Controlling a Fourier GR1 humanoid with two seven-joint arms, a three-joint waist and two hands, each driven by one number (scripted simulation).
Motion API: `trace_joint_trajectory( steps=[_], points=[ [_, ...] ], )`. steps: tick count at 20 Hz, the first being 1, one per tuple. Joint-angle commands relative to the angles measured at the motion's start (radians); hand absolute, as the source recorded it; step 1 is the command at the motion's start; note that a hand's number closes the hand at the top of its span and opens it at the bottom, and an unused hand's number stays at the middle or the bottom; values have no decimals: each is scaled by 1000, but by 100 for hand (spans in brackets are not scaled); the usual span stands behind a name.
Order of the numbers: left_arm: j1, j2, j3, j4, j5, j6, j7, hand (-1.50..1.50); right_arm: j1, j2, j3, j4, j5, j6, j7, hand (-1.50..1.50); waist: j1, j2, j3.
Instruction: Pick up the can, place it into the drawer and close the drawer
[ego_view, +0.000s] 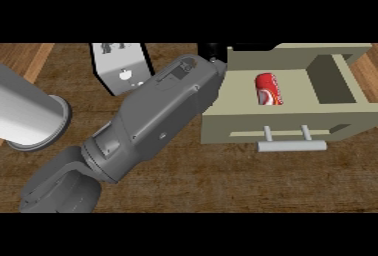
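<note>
The red can (269, 89) lies on its side inside the open beige drawer (244, 122). The drawer's front panel faces me and carries a pale bar handle (291, 145). One grey forearm (148, 125) crosses the view from the lower left up to the drawer's far left corner. Only a small black part of its hand, which I take as my left hand (213, 50), shows there, beside the drawer and apart from the can. Its fingers are hidden. No other hand shows.
A large pale grey cylinder with a flanged end (29, 117) fills the left edge. A white box with a dark rim (122, 67) stands at the back, just left of the forearm. The wooden counter (244, 180) stretches in front of the drawer.
</note>
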Motion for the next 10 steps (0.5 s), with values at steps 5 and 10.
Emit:
trace_joint_trajectory(
  steps=[5,10],
  points=[
    [19,31,8,-11,-21,-41,40,-150,-194,-8,217,197,395,-125,-50,-150,41,-9,-1],
    [12,42,20,-15,-44,-5,82,-150,-246,-6,343,341,591,-216,-110,-150,31,-12,0]
  ],
)
